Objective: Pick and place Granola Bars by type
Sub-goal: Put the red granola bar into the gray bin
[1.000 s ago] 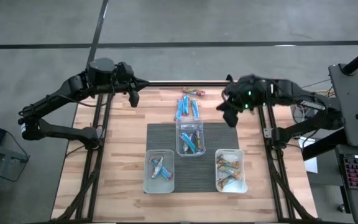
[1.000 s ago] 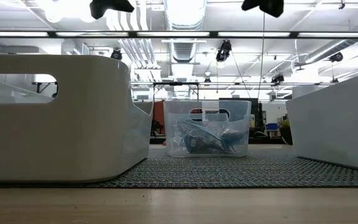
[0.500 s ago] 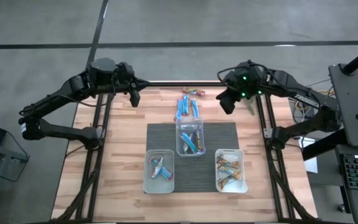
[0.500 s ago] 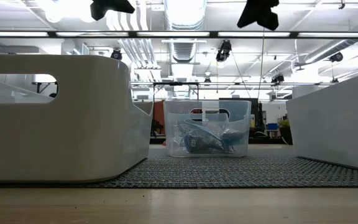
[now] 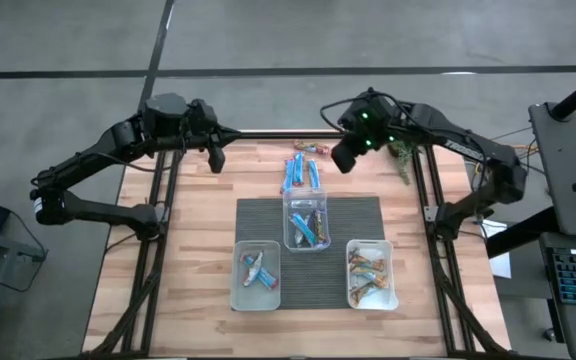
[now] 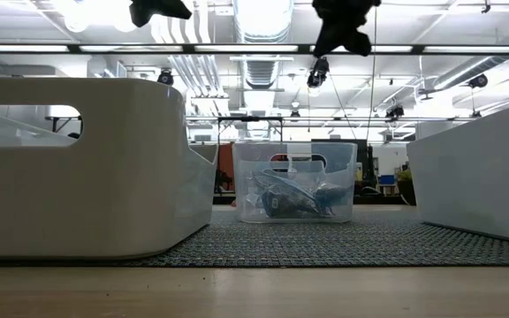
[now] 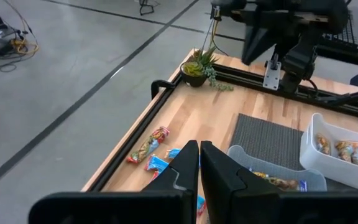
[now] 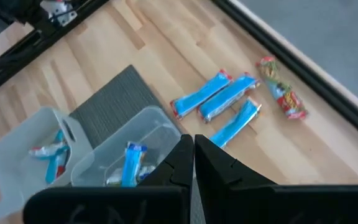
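Both jaws pressed together, empty: right gripper (image 5: pixel 345 158) hangs above the table's far edge near the loose bars, likely lining up a pick; left gripper (image 5: pixel 214 156) waits at the far-left corner. Grey ribbed mat (image 5: pixel 258 215) carries three plastic tubs (image 5: pixel 308 226), one clear and two opaque, bars sorted inside. Unsorted: three glossy blue granola bars (image 8: pixel 219 99) side by side on wood, one orange-patterned bar (image 8: pixel 281 94) just beyond

No legible text, label, brand, number or sign found in any view except TROSSEN on the right arm. Wrappers of the Granola Bars (image 8: pixel 219 97) show colour only, printing too small to read. Tubs (image 5: pixel 307 222) unmarked. Arm housings otherwise bare of readable lettering. Room background in the low view offers no sign that can be made out.
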Motion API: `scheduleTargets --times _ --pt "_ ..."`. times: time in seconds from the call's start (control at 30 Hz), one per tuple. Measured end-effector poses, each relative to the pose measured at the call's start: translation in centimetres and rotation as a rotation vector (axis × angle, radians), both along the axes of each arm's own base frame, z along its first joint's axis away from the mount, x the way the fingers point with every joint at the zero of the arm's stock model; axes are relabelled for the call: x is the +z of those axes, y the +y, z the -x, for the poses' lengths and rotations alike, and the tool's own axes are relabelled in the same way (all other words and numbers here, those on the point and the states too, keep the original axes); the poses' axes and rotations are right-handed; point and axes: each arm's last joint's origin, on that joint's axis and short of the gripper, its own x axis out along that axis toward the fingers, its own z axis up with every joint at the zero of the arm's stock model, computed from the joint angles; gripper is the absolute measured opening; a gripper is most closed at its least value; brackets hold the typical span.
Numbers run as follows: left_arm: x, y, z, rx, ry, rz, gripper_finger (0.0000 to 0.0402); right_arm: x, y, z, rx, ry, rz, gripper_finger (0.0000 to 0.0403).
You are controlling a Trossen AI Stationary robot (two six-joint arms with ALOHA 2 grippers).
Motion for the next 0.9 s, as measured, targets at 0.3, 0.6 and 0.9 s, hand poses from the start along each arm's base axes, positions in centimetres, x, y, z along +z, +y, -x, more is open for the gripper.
scheduleTargets --times 0.3,0.6,0.9 --pt "0.0 0.0 0.0 -0.003 0.001 0.0 0.0001 0.4 -5.1 -1.6 0.031 -0.009 0.025 0.0008" --pt "0.0 0.0 0.0 0.006 -0.013 0.021 0.0 -0.1 -9.0 -0.5 0.086 0.052 0.104 0.0008" --pt "0.2 0.0 -0.1 0.022 -0.05 0.049 0.0 -0.6 -9.8 0.4 0.096 0.082 0.117 0.0008"
